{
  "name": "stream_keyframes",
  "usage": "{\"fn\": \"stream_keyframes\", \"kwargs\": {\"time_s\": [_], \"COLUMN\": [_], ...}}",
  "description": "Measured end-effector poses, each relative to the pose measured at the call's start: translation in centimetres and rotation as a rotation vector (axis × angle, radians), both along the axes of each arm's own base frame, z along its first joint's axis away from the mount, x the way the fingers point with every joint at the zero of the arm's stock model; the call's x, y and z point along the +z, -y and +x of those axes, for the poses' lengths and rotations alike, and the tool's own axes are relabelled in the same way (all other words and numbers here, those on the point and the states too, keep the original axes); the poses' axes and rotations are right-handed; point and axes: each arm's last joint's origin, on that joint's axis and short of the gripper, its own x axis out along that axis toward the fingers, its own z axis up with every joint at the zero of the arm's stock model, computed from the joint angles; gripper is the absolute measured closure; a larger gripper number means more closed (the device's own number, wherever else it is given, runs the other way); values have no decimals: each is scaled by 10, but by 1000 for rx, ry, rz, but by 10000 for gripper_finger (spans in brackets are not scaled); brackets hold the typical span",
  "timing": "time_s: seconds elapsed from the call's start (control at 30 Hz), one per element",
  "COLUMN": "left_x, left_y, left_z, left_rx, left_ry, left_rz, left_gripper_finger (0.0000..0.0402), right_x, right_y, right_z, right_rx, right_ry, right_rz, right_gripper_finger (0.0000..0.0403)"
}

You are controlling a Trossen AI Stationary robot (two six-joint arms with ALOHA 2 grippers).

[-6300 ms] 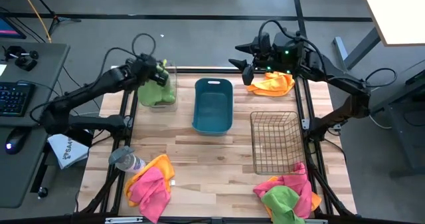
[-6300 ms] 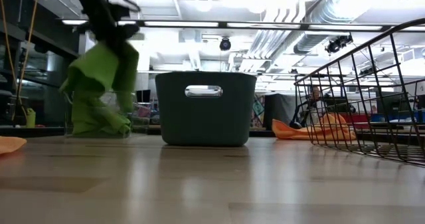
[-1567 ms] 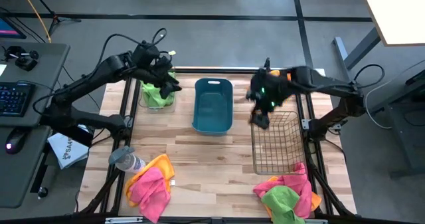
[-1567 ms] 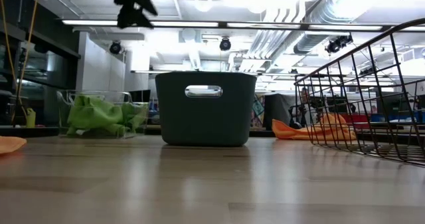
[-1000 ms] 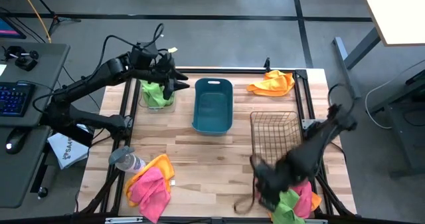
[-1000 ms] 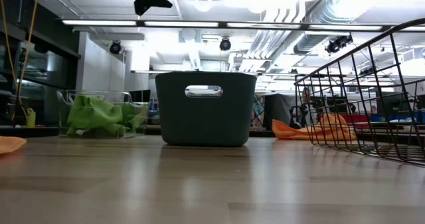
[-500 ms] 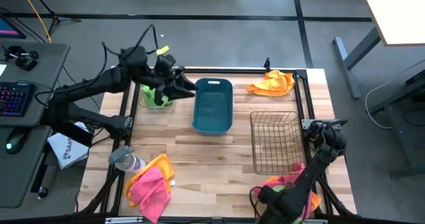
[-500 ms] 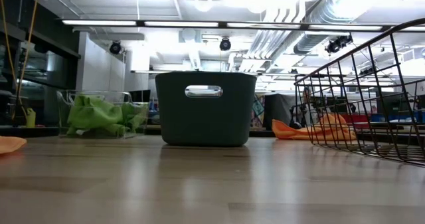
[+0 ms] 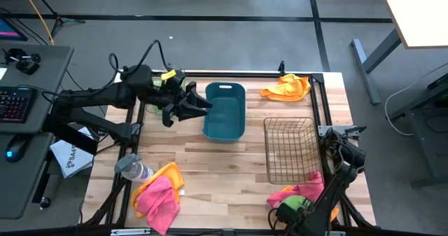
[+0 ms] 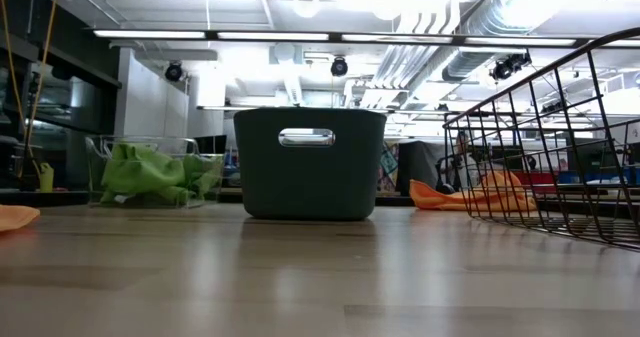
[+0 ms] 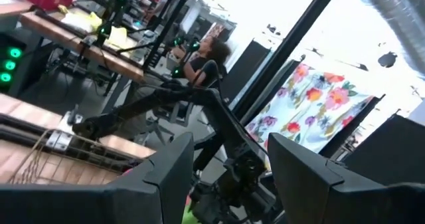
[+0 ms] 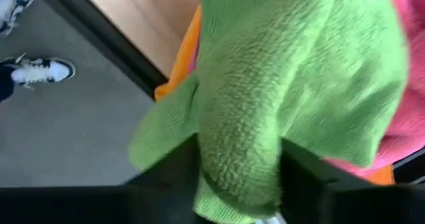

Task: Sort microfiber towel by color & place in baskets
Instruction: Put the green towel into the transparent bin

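Right wrist view shows the green towel [image 12: 292, 91] bunched between my right tool's [image 12: 239, 184] fingers, which are closing on it over pink and orange cloth at the worktop's [image 9: 210, 166] near right corner. Its clear bin [image 10: 155, 172] lies far-left, well apart diagonally. My left tool [image 9: 199, 104], spread and empty, hangs nearer it, beside the teal tub [image 9: 225, 110]. A second ago my right arm was only arriving.
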Motion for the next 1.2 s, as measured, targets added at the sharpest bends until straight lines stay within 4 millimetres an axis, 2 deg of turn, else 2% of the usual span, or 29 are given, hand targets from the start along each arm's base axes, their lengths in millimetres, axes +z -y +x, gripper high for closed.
{"fn": "stream_keyframes", "kwargs": {"time_s": [0.07,0.1,0.13,0.27,0.37,0.5,0.6,0.67,0.77,0.87,1.0,1.1,1.2], "left_x": [2,4,6,13,19,26,30,31,28,20,10,6,3], "left_y": [0,0,-1,-8,-16,-26,-31,-33,-35,-35,-35,-35,-36], "left_z": [0,-1,-2,-13,-26,-48,-67,-79,-93,-102,-103,-98,-89], "left_rx": [-1,-1,4,33,81,161,216,245,290,334,301,224,164], "left_ry": [26,41,56,91,117,150,154,140,87,-9,-107,-120,-123], "left_rz": [0,1,2,8,60,191,278,329,400,442,453,438,445], "left_gripper_finger": [218,218,218,218,218,218,218,218,218,217,206,192,179], "right_x": [7,14,22,74,128,199,232,244,245,241,250,261,269], "right_y": [1,2,3,16,33,74,108,132,168,207,259,294,322], "right_z": [0,1,1,-2,-5,-6,3,16,48,89,133,148,154], "right_rx": [3,9,14,25,39,20,1,24,94,192,298,318,332], "right_ry": [21,40,62,177,415,785,997,1031,1004,994,1127,1257,1356], "right_rz": [-30,-47,-60,-103,-43,-94,-247,-345,-457,-473,-464,-456,-415], "right_gripper_finger": [336,368,383,393,395,400,400,401,401,402,402,402,402]}}
